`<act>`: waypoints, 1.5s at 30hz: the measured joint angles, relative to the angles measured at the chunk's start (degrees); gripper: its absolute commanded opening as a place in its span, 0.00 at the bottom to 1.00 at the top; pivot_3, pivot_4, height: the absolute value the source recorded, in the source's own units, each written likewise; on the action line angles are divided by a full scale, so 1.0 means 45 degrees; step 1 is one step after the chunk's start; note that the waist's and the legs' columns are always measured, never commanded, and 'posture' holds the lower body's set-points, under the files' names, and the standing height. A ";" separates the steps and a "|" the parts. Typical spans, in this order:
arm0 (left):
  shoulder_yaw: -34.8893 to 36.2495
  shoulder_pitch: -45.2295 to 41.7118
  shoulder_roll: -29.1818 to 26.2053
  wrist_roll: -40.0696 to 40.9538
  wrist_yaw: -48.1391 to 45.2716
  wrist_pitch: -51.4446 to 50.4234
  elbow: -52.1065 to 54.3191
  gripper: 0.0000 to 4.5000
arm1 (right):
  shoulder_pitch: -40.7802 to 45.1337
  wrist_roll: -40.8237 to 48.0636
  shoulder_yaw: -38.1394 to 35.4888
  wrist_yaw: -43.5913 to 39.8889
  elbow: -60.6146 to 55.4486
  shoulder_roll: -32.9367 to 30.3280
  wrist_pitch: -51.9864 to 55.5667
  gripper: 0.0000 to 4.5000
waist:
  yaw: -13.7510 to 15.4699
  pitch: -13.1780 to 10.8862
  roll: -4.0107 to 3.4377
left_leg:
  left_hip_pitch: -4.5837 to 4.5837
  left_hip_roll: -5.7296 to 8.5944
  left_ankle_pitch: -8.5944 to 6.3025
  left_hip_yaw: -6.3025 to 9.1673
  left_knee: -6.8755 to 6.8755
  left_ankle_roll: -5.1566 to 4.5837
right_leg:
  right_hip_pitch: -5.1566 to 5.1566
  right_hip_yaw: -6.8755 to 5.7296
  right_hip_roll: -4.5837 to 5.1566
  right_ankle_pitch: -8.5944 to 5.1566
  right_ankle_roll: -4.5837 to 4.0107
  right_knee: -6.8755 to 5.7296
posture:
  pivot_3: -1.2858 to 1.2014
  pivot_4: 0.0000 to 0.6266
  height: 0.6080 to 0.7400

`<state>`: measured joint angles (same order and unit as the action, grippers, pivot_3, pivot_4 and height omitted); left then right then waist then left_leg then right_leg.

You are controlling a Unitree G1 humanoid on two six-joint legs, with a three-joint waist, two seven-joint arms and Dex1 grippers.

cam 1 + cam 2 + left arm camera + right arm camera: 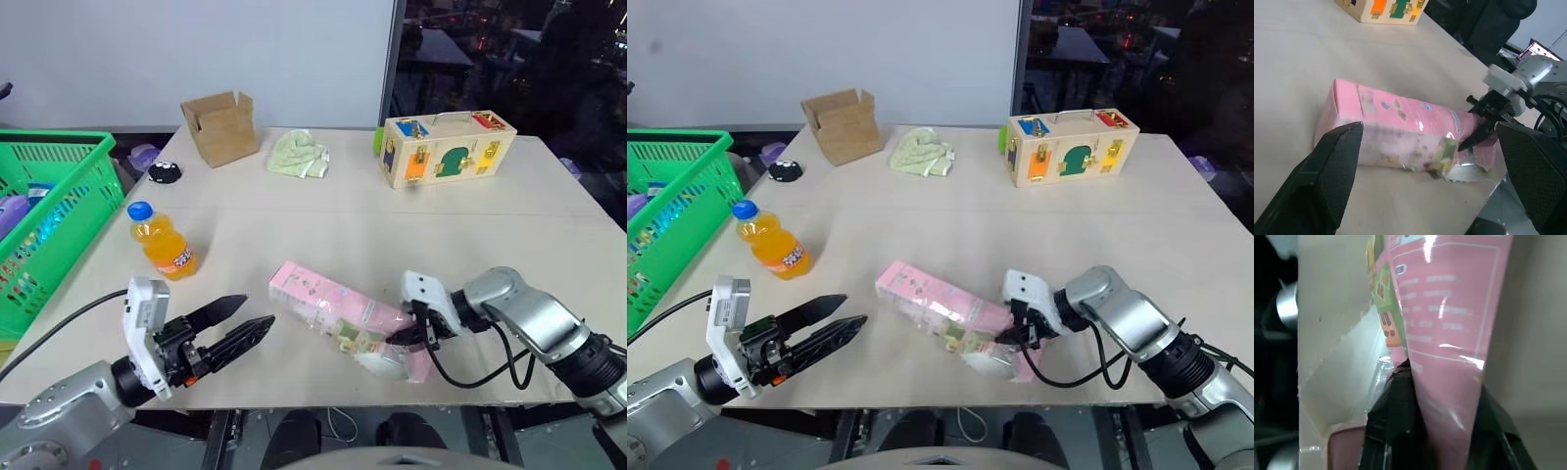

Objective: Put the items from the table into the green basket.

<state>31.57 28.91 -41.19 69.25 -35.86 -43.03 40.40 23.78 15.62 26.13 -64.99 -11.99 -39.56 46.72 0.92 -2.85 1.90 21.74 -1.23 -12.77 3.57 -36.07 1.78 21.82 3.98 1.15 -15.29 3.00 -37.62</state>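
Observation:
A long pink carton [323, 302] lies flat near the front edge of the table [392, 230]. My right gripper [415, 339] is shut on the carton's crumpled right end; in the right wrist view its black fingers [1396, 421] pinch the pink wrapper [1449, 323]. An orange-drink bottle [165, 245] with a blue cap stands upright to the carton's left. My left gripper [258, 310] hovers open at the front left, pointing at the carton [1396, 122] and apart from it. The green basket [61, 201] stands off the table's left edge.
At the back of the table are a brown cardboard box [221, 125], a crumpled pale green cloth [299, 155], a wooden activity box [447, 147] and a small black disc [164, 172]. The basket holds some purple and blue things.

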 measured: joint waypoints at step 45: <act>-0.5041 -0.6879 0.5331 0.1293 0.4773 -0.0461 -0.4383 0.51 | 0.1516 0.4094 -0.2320 0.1725 -0.0870 0.2462 0.3008 0.57 | -0.0285 -0.0106 -0.0139 | 0.0089 0.0005 0.0013 0.0020 -0.0032 -0.0048 | 0.0075 0.0022 -0.0060 0.0061 -0.0005 -0.0055 | 0.53 0.00 1.00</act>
<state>8.88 -2.05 -17.20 75.07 -14.39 -45.10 20.68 30.60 34.04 15.69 -57.23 -15.91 -28.49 60.26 -0.36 -3.32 1.27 22.14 -1.21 -12.71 3.66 -36.21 1.56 22.16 4.08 0.88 -15.01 2.98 -37.87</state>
